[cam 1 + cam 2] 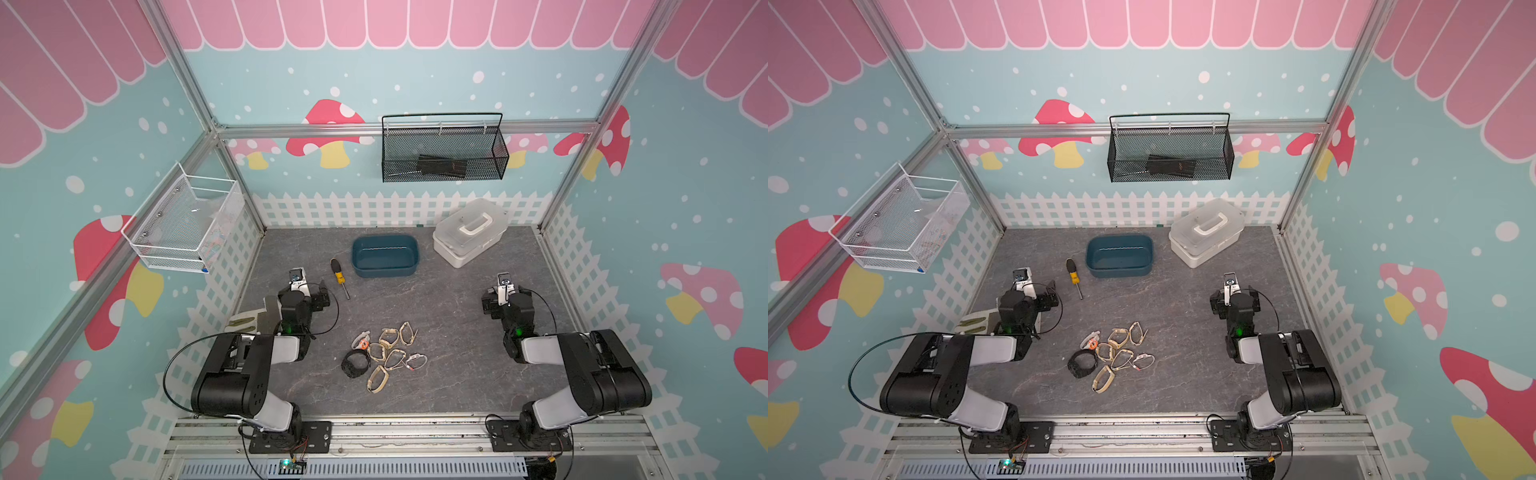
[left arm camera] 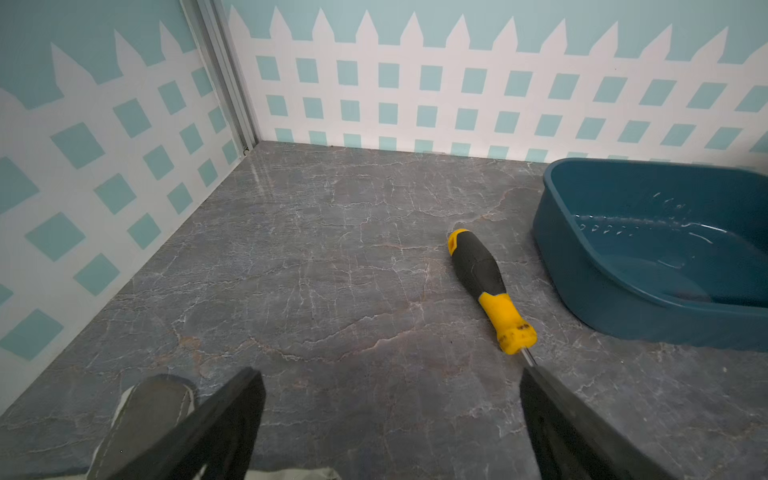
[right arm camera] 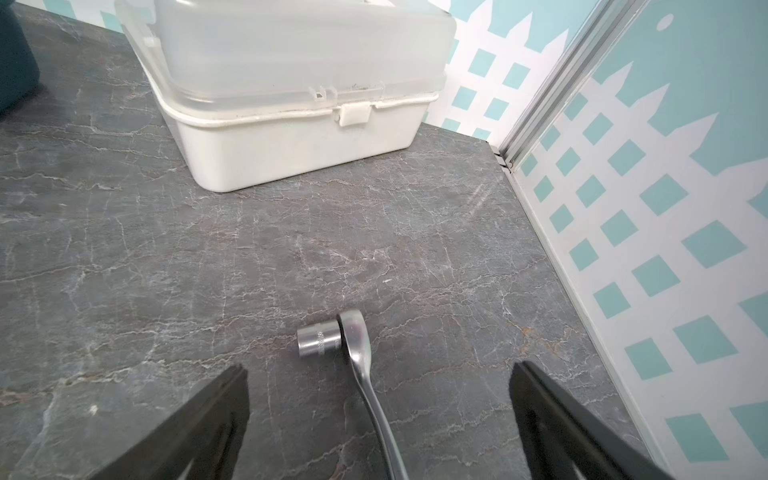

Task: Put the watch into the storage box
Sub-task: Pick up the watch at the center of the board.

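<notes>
A white wire basket [image 1: 183, 226] is seen hung on the left wall, and a grey-green glove [image 1: 249, 320] is seen lying by that wall, partly hidden under the left arm. The left gripper [image 2: 390, 415] is held low over the grey marbled table [image 1: 449, 374], jaws spread wide with nothing between them. A yellow-and-black screwdriver [image 2: 490, 291] is found just ahead of it, its shaft passing behind one finger in the left wrist view. The storage box [image 1: 385, 255] is placed just beside the screwdriver toward the back wall, with nothing seen inside. The watches [image 1: 384, 355] are piled mid-table, well apart from the box: several beige, one black watch [image 1: 355, 363], two pale ones. A black mesh basket [image 1: 444, 151] is hung on the back wall. A white lidded case [image 1: 469, 232] is set at the back right. The right gripper [image 3: 378, 415] is also held wide open and unloaded, with a ratchet wrench [image 3: 353, 353] lying on the table between its fingers, untouched.
</notes>
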Robot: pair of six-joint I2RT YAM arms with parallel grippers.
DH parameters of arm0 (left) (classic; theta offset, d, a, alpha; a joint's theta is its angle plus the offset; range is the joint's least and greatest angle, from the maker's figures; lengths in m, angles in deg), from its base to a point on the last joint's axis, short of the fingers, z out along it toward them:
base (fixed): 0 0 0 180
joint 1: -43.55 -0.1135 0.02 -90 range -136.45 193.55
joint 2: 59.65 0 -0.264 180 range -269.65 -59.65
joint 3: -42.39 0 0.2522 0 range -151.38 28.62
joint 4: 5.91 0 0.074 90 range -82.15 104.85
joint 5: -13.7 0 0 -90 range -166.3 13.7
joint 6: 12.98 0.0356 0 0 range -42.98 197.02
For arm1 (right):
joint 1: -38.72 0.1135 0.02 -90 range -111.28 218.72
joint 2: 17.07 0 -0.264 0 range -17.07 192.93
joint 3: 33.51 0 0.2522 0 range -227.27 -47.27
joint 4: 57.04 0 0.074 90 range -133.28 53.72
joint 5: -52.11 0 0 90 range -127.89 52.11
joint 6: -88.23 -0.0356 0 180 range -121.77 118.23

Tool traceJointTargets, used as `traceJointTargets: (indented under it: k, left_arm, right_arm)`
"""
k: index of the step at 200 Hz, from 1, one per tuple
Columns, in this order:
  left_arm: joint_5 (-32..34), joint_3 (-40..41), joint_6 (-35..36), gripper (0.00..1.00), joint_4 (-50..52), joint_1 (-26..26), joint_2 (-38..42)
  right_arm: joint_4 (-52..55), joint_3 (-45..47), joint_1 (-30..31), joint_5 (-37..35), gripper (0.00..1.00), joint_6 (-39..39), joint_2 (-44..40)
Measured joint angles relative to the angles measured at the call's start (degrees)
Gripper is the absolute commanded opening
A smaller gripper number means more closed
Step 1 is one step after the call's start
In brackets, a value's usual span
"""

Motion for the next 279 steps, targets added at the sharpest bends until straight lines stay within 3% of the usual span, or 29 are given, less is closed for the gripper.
traceJointTargets:
  k: [149, 167, 202, 236, 260, 279]
  left_arm:
    - [-0.6, 0.0, 0.0, 0.99, 0.0, -0.1, 0.0]
    - [-0.7, -1.1, 0.0, 0.99, 3.9, -0.1, 1.0]
    - [-0.2, -8.1, 0.3, 0.99, 15.9, 0.8, 7.5]
    - [-0.9, -19.5, -1.2, 0.99, 28.3, 4.5, 10.3]
    - [2.0, -30.7, -0.7, 0.99, 40.3, 12.1, 10.5]
    - [4.4, -35.5, -0.8, 0.99, 47.4, 19.1, 12.0]
  right_arm:
    - [0.0, 0.0, 0.0, 0.0, 0.99, 0.0, 0.0]
    - [1.6, -0.2, 0.0, 0.0, 1.0, 0.0, -0.7]
    - [17.9, -8.8, 0.0, 1.0, 1.0, 0.3, -8.7]
    - [37.8, -26.3, 1.3, 6.5, 1.0, 0.2, -15.0]
    - [52.1, -39.0, 5.9, 10.4, 1.0, 0.7, -15.2]
    - [61.9, -43.9, 11.8, 13.0, 0.99, 2.0, -15.1]
